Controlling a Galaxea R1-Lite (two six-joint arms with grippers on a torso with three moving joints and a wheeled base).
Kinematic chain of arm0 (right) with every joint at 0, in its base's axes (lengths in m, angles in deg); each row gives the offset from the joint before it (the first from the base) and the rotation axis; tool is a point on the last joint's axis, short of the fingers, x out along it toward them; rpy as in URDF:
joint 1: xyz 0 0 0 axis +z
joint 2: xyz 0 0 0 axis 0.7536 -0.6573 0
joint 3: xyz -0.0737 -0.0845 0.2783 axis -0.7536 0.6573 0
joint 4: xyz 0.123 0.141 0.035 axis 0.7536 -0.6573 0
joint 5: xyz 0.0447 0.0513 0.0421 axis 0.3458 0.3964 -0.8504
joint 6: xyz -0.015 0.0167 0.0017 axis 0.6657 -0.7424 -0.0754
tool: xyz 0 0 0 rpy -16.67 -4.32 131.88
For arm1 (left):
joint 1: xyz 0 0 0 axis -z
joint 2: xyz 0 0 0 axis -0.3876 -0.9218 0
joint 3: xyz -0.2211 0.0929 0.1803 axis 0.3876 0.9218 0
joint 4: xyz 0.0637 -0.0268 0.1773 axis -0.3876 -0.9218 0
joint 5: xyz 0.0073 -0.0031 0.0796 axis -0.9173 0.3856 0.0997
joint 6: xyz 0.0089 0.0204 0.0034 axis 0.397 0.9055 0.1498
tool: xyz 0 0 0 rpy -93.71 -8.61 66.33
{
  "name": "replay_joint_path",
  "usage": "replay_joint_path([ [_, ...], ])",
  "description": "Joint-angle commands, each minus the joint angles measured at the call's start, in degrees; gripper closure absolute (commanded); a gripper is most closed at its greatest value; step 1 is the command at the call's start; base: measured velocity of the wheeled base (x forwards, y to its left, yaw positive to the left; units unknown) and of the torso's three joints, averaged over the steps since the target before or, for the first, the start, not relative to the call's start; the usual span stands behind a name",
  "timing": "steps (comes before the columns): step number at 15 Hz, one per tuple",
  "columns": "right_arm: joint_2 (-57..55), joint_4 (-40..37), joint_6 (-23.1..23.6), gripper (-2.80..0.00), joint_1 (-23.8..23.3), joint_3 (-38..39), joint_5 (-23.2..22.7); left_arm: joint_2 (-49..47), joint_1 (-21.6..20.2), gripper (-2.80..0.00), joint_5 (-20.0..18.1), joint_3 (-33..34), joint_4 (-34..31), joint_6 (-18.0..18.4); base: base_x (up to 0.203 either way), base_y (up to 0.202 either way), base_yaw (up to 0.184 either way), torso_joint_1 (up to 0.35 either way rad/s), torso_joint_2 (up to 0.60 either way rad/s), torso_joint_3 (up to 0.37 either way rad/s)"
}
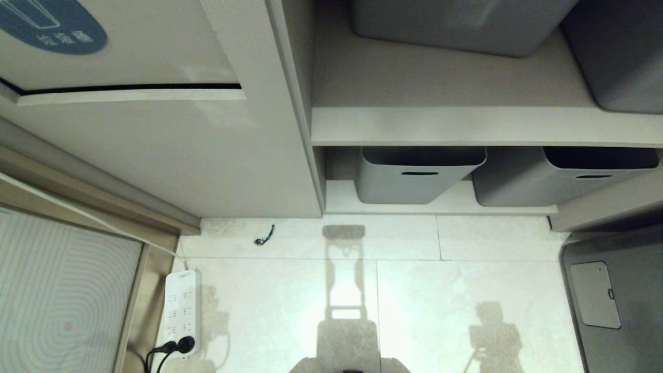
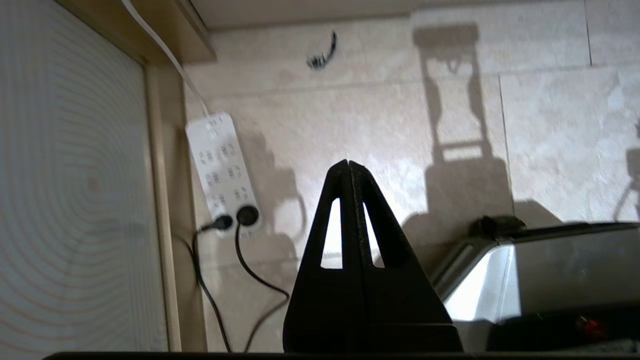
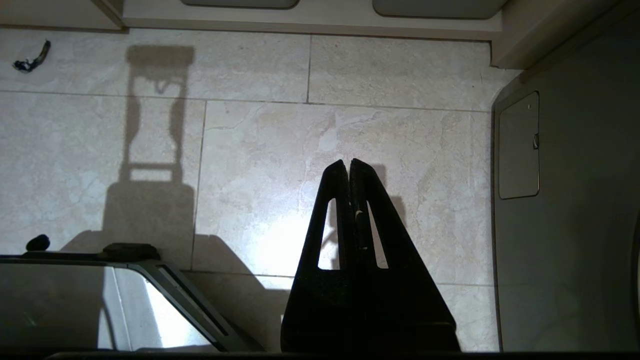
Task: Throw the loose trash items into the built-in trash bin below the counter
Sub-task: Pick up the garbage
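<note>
Floor tiles (image 1: 414,290) fill the lower middle of the head view, pale and glossy, with the robot's own shadow falling across them. Up at the top left sits the built-in trash bin (image 1: 119,62), a beige panel whose flap shows a dark slot along its lower edge and a blue oval sticker (image 1: 52,26) above. To its right, open shelves (image 1: 466,124) carry 4 grey tubs (image 1: 419,173), 2 above and 2 below. No turquoise cardboard pieces show in any view, and the bench itself is out of frame. A small dark scrap (image 1: 264,235) lies on the floor just before the cabinet base. A white power strip (image 1: 182,311) rests by the left wall with 2 black plugs in it. Left end effector (image 2: 348,165) hangs over the tiles near that strip, fingers pressed together, holding nothing. Right end effector (image 3: 348,164) hovers over bare tile beside a grey unit (image 3: 575,200), also closed and empty
</note>
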Motion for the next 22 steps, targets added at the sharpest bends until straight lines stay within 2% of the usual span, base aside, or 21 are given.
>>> replay_joint_path([
  [1,-0.04,0.0,0.02,0.0,0.01,0.0,-0.05,-18.76,-0.02,0.0,-0.2,-4.31,0.22,-0.8,0.0,0.0,0.0,0.0,0.0,0.0],
  [5,-0.07,-0.05,0.02,0.0,0.01,0.0,-0.05,-45.6,-0.05,0.0,0.37,-8.2,0.69,-7.68,0.0,0.0,0.0,0.0,0.0,0.0],
  [7,-0.03,-0.05,0.02,0.0,0.01,-0.05,-0.05,-56.74,-0.06,0.0,0.21,-8.96,4.68,-10.28,0.0,0.0,0.0,0.0,0.0,0.0],
  [9,-0.03,-0.05,0.02,0.0,0.01,0.0,-0.05,-67.38,-0.36,0.0,-0.74,-7.75,15.3,-11.9,0.0,0.0,0.0,0.0,0.0,0.0],
  [12,0.01,-0.05,0.02,0.0,0.01,0.0,-0.05,-83.1,-2.85,0.0,-1.99,-4.19,32.63,-12.42,0.0,0.0,0.0,0.0,0.0,0.0],
  [14,0.01,-0.05,0.02,0.0,0.01,0.0,-0.05,-92.89,-6.32,0.0,-7.24,-3.11,45.99,-12.55,0.0,0.0,0.0,0.0,0.0,0.0],
  [16,0.01,-0.05,0.02,0.0,0.01,0.0,-0.05,-101.11,-9.76,0.0,-15.12,-3.16,56.83,-12.53,0.0,0.0,0.0,0.0,0.0,0.0],
  [18,-0.01,-0.04,0.02,0.0,0.01,0.0,-0.05,-109.25,-11.88,0.0,-20.04,-6.04,64.41,-12.6,0.0,0.0,0.0,0.0,0.0,0.0],
  [20,-0.07,-0.05,0.02,0.0,0.01,0.0,-0.05,-115.81,-12.79,0.0,-23.53,-13.62,70.42,-12.6,0.0,0.0,0.0,0.0,0.0,0.0],
  [22,-0.07,-0.05,0.02,0.0,0.01,0.0,-0.05,-119.59,-13.06,0.0,-27.5,-19.32,72.83,-12.48,0.0,0.0,0.0,0.0,0.0,0.0],
])
